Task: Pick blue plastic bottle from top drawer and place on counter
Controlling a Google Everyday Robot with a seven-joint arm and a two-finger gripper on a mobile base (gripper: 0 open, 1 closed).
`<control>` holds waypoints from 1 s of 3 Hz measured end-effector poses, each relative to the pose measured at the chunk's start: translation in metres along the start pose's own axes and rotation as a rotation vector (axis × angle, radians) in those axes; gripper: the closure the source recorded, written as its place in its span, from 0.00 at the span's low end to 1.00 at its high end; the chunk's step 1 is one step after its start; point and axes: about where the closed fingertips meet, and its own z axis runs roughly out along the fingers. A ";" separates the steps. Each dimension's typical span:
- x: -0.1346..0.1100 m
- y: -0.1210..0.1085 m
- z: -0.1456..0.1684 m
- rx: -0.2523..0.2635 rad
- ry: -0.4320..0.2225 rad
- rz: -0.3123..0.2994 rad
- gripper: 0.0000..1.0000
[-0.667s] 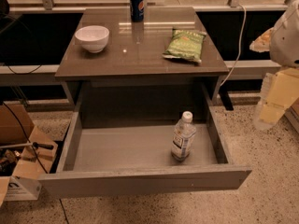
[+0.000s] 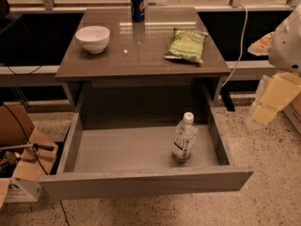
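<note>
1. At the left of the tabletop (image 2: 94, 66) sits a white bowl (image 2: 92, 38). Further along, at the back edge, stands a dark blue soda can (image 2: 137, 6), and right of that lies a green snack bag (image 2: 186, 44). The front strip between bowl and bag looks bare, so I judge it a fair spot for the set-down.
2. Below, the top drawer (image 2: 141, 182) is pulled out. The blue plastic bottle (image 2: 184, 138) stands upright on its floor, in the right part, near the right wall and the front panel, touching neither as far as I can see.
3. The pincer (image 2: 270, 100) hangs at the far right of the view, outside the drawer, right of the bottle, well apart from it and above the drawer's rim. It is wide open.
4. I judge the step in hand to be the reach, as nothing is grasped yet. The next move calls for me to bring the pincer leftward over the right wall and lower it around the bottle's body below the cap. It must keep off the wall so the bottle does not tip.
</note>
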 end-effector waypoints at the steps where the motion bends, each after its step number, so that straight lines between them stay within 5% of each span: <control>1: 0.001 -0.011 0.022 0.000 -0.102 0.044 0.00; 2: 0.016 -0.019 0.053 -0.014 -0.211 0.099 0.00; 3: 0.014 -0.020 0.055 -0.016 -0.226 0.103 0.00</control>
